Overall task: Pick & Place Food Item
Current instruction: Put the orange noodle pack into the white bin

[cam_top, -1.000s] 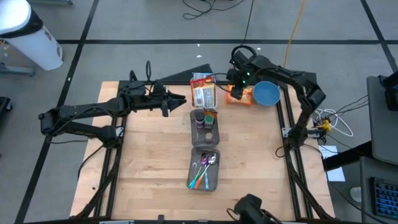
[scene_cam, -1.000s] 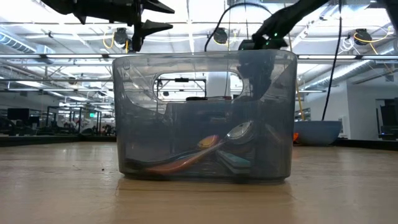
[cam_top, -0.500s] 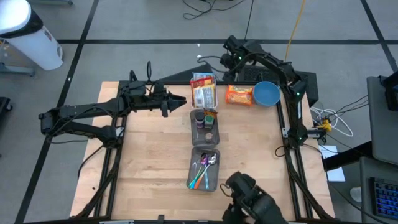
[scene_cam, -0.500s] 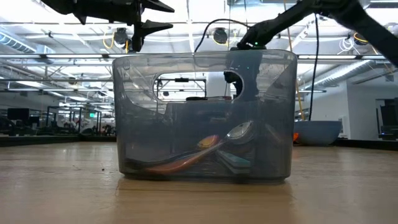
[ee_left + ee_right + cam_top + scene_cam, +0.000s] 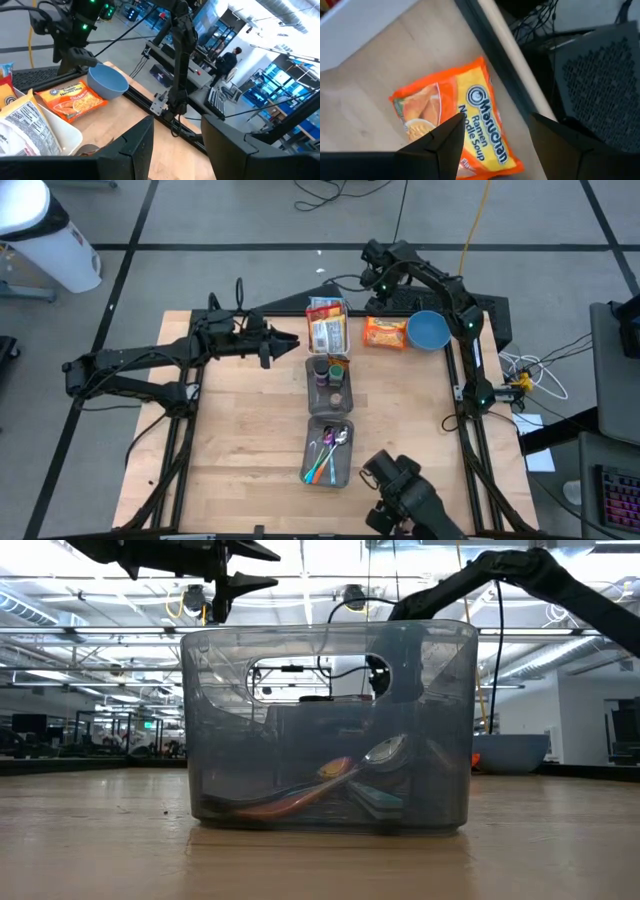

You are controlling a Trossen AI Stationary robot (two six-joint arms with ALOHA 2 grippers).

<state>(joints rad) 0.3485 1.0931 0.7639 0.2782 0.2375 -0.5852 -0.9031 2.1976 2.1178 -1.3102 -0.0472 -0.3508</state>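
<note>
An orange ramen packet [image 5: 385, 332] lies flat on the wooden table near its far edge, between a white tray [image 5: 326, 340] of other food packets and a blue bowl [image 5: 428, 330]. My right gripper [image 5: 373, 275] hangs above the table's far edge, just beyond the packet. It points down, and its open fingers [image 5: 495, 120] hold nothing; the packet [image 5: 455, 120] shows below them. My left gripper [image 5: 292, 340] waits level over the table's left half, open [image 5: 176, 125] and pointing toward the tray.
Two grey bins stand in a row down the table's middle. One holds small jars [image 5: 331, 373]; the near one holds spoons [image 5: 328, 452] and fills the low view [image 5: 330, 725]. A dark device [image 5: 405, 495] sits at the near edge. Cables and a dark mat lie beyond the far edge.
My right gripper has moved from over the ramen packet toward the table's far edge and now hangs just past it, tipped more steeply downward. The packet stays flat where it lay. The dark device at the near edge has shifted.
</note>
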